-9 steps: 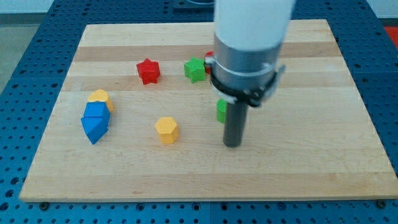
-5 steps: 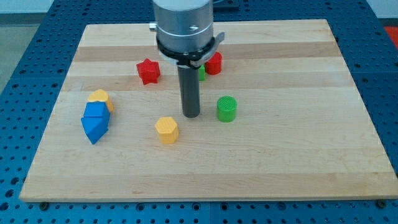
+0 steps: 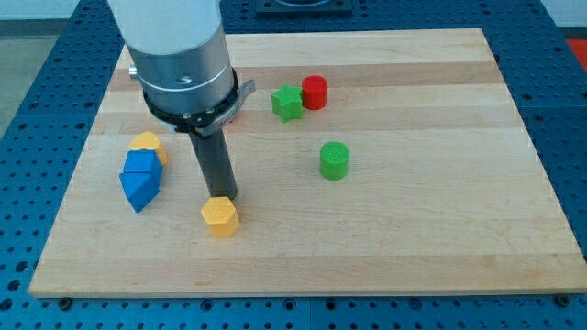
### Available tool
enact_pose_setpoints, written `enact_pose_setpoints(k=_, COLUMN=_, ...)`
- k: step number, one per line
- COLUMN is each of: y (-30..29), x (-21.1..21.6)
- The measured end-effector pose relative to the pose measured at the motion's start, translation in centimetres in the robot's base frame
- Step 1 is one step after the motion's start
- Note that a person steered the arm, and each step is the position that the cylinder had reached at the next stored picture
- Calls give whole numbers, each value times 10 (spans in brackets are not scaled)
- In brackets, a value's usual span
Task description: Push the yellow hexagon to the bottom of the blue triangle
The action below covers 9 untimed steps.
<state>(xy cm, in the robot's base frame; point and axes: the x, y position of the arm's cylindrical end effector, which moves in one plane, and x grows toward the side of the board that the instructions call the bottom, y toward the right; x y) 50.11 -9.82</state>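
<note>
My tip (image 3: 223,196) sits right at the top edge of the yellow hexagon (image 3: 220,218), touching or nearly so; the arm has no gripper, just the bare rod, so nothing is grasped. The hexagon lies on the wooden board (image 3: 440,238), to the right of and slightly lower than the blue triangle (image 3: 138,191), near but apart from it; a blue block (image 3: 141,163) and a second yellow block (image 3: 147,144) stack toward the view's top, touching. Green star (image 3: 287,102) and red cylinder (image 3: 315,92) sit side by side near the top, green cylinder (image 3: 335,160) well right of the tip, a red block mostly hidden behind the arm.
</note>
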Motion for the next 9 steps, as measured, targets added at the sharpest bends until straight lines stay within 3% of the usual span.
enact_pose_setpoints(k=1, y=48, x=-1)
enact_pose_setpoints(k=3, y=48, x=26)
enact_pose_setpoints(k=8, y=-45, x=42)
enact_pose_setpoints(k=9, y=-22, x=56)
